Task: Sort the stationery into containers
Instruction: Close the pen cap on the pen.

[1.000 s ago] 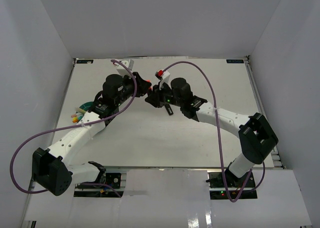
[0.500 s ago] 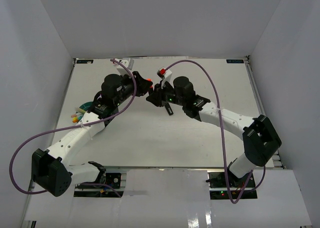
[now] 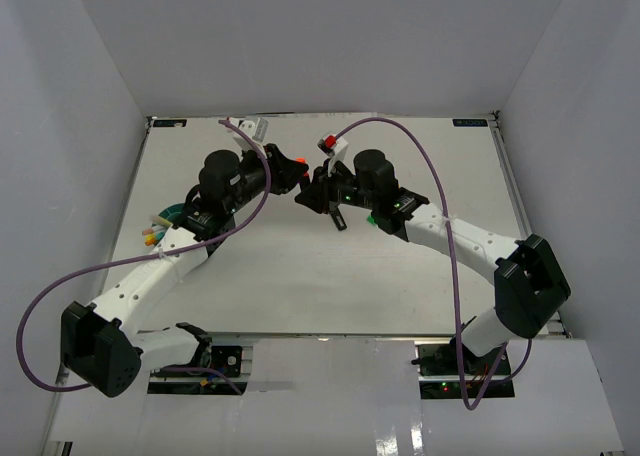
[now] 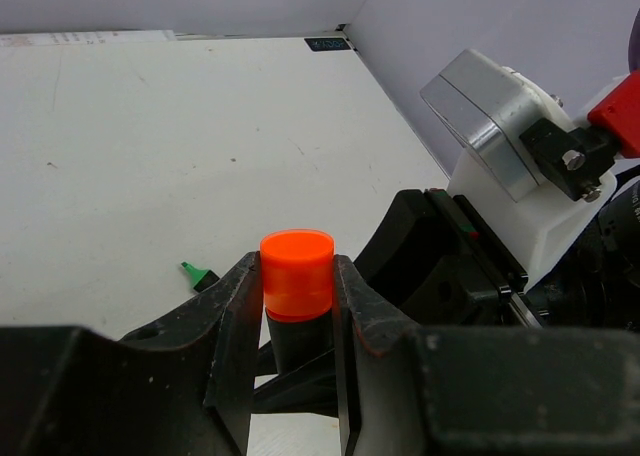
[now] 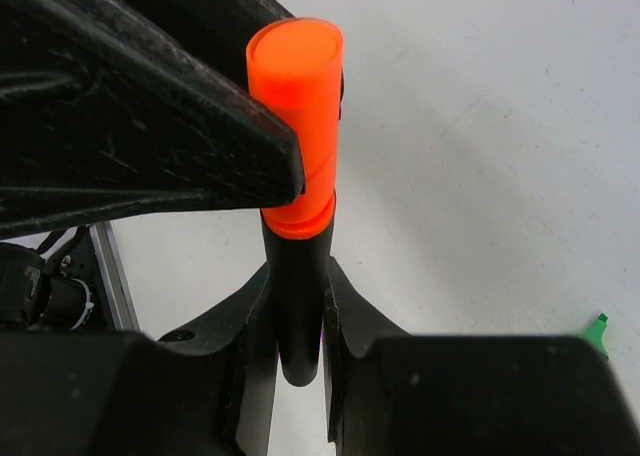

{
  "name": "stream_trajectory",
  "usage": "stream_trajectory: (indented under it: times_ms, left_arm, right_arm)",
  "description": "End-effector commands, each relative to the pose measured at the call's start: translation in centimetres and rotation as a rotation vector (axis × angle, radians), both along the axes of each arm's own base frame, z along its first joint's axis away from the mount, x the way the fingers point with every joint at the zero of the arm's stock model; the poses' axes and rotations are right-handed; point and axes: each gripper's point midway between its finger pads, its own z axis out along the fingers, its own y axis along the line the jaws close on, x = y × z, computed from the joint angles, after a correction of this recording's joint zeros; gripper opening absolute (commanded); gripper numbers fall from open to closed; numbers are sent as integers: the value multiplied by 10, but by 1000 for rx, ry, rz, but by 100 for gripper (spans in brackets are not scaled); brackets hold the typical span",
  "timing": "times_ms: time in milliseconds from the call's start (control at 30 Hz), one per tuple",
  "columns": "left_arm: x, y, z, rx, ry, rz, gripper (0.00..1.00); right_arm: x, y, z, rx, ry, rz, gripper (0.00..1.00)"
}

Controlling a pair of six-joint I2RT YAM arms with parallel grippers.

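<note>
One orange-capped marker [image 4: 297, 274] tight in left end effector [image 4: 296, 321] and right end effector [image 5: 298, 311]; green marker [image 4: 199, 274] nearby.

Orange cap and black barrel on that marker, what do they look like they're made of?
Orange cap: likely moulded plastic, smooth and semi-matte. It has an even, saturated colour, a crisp flat top and a soft sheen.
Black barrel: probably plastic too, smooth with a faint gloss along its length, though a coating can't be ruled out.
</note>
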Motion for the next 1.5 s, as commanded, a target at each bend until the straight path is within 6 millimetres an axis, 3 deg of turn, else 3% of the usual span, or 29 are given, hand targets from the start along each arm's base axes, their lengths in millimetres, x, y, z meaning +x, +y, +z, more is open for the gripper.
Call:
stream_trajectory:
  times_ms: [0, 267, 467, 800, 1067, 1267, 1333, 1467]
  left_arm:
    - [-18, -4, -24, 27, 78, -62, 0]
    - [-29, -2, -37, 42, 108, -91, 0]
    - [-33, 4, -22, 34, 86, -70, 2]
    - [-40, 6, 12, -7, 33, -77, 38]
    - [-41, 7, 11, -8, 44, -74, 61]
    - [-43, 8, 13, -13, 52, -70, 86]
    - [-45, 10, 16, -14, 44, -68, 91]
    - [-50, 17, 19, 25, 12, -65, 92]
  right_arm:
    - [-3, 3, 81, 157, -176, 31, 8]
    - [-8, 7, 85, 165, -175, 77, 8]
    - [-12, 7, 81, 155, -177, 98, 8]
    - [-16, 6, 66, 130, -172, 121, 8]
    - [-20, 4, 64, 132, -174, 132, 8]
    - [-20, 1, 58, 119, -174, 124, 8]
    - [-19, -2, 52, 112, -167, 120, 8]
    - [-17, -9, 48, 105, -166, 122, 8]
